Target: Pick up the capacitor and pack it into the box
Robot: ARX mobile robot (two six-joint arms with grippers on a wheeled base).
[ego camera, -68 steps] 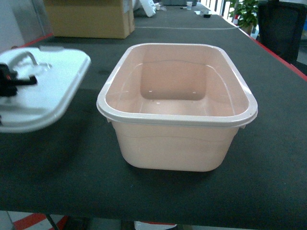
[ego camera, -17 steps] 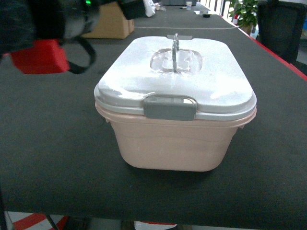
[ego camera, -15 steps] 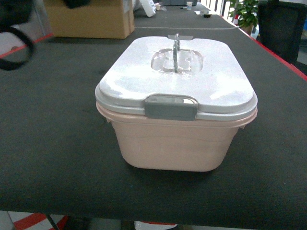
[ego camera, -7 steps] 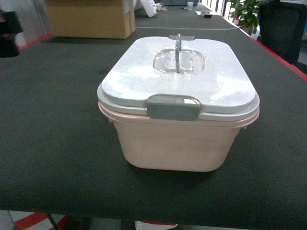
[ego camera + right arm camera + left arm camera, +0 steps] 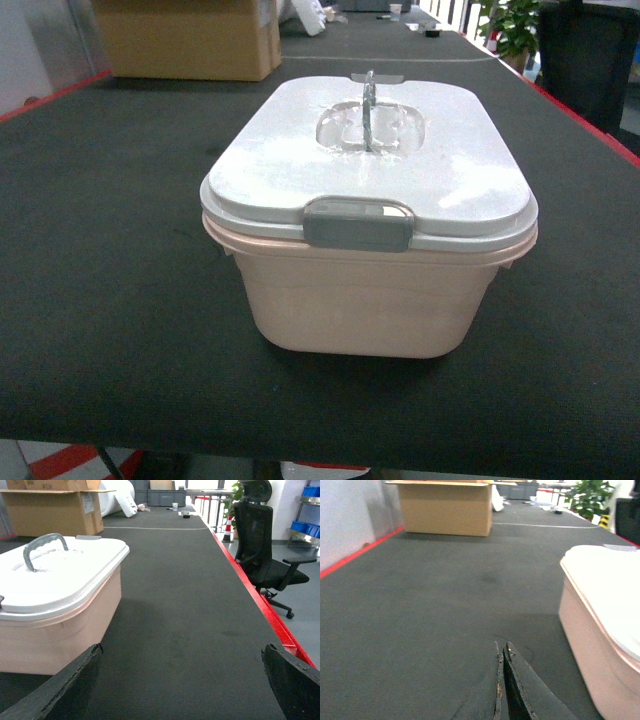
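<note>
the box [image 5: 368, 300] sits lidded mid-surface [image 5: 110, 280]; left fingers [image 5: 504, 690] pressed together at its 9 o'clock, right fingers [image 5: 280, 680] spread wide, both empty.

You now see the whitish-grey plastic lid [image 5: 370, 165] seated on the pale pink rounded plastic tub [image 5: 365, 300], its grey latch [image 5: 358, 222] at the near rim. A few seconds back the tub stood open and the lid was held off at 9 o'clock. The left arm that crossed the head view at 10 o'clock a second ago has gone from it. The tub has nudged very slightly toward 3 o'clock and back over the last second.
</note>
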